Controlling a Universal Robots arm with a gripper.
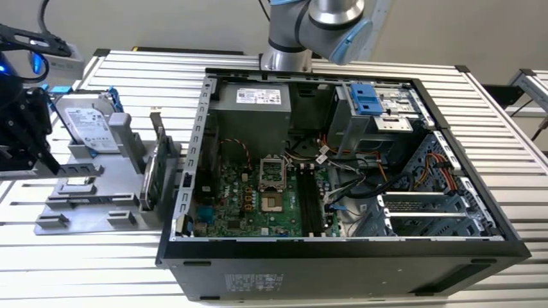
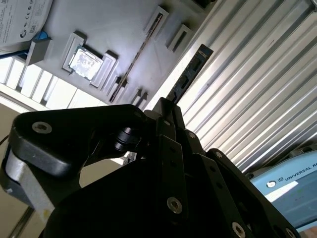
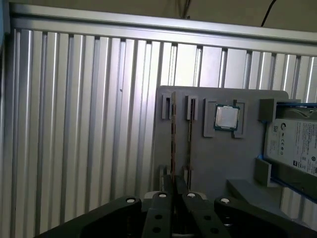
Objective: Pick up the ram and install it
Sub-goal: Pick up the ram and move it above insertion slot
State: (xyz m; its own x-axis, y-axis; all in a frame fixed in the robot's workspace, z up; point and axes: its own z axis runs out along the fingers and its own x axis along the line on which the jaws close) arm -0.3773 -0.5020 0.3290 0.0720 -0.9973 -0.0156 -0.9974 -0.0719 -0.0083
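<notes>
The arm [image 1: 317,25] rose from its base behind the open computer case [image 1: 342,247] and reached out toward the exterior view's left. There its dark gripper [image 1: 30,138] hung over the outer edge of the grey fixture plate [image 1: 86,212], well apart from the case.

In the first wrist view the gripper [image 3: 174,184] had its two fingers [image 3: 167,187] drawn close together, with only a sliver between them. The ram [image 3: 173,139] showed edge-on as a thin line running out from that sliver. In the second wrist view the ram [image 2: 190,74] stuck out from the fingertips [image 2: 168,111] as a narrow dark stick, tilted and crossing over the ribbed aluminium table [image 2: 257,89]. It appeared to be pinched near its middle, though the contact itself was shadowed.

A second thin stick [image 3: 189,139] sat in a slot of the fixture plate [image 3: 223,163], just beside the held one. Near it a square processor chip [image 3: 227,117] lay flat in its own pocket. The hard drive [image 1: 86,125] leaned in its blue frame at the back of the plate. A green expansion card [image 1: 154,173] stood upright between the gripper and the case wall.

Inside the case the motherboard [image 1: 256,199] lay exposed, with loose cables [image 1: 360,179] draped beside it.
</notes>
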